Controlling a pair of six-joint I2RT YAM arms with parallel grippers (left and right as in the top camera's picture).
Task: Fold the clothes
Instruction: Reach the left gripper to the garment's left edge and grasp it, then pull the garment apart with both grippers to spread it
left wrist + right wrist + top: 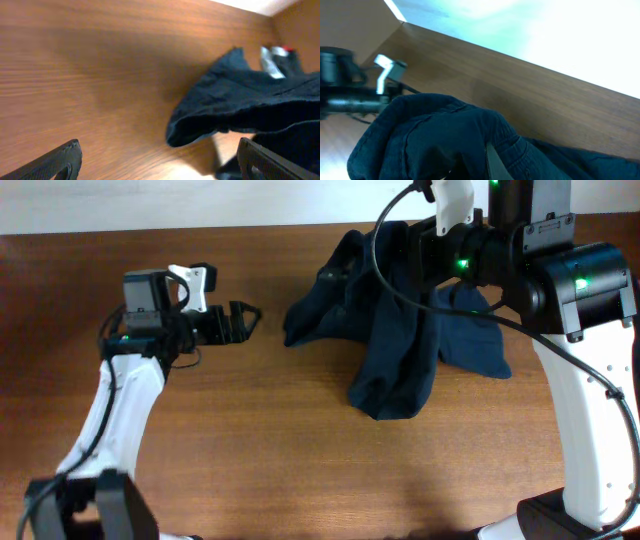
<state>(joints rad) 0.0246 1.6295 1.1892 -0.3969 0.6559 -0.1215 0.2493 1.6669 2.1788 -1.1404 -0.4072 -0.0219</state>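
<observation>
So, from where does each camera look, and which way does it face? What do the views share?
Overhead: above the table, looking straight down; shows the left arm with its left tool open, and the right arm over the navy shorts.
Left wrist: low over the wood, facing along it to the shorts; its two fingers frame the bottom.
Right wrist: close above the bunched shorts, facing across the table to the left arm; one of its own fingers shows.
Shared: all three see the shorts.

You're at what looks like a robotics lab bench. A bare brown wood-grain table (300,470) carries a white-and-black jointed robot arm (120,405) at 9 o'clock and a second such arm (590,410) at 3 o'clock. Green status lights (461,264) glow, a black cable (376,245) loops, and a plain white wall (150,205) runs along 12 o'clock.
</observation>
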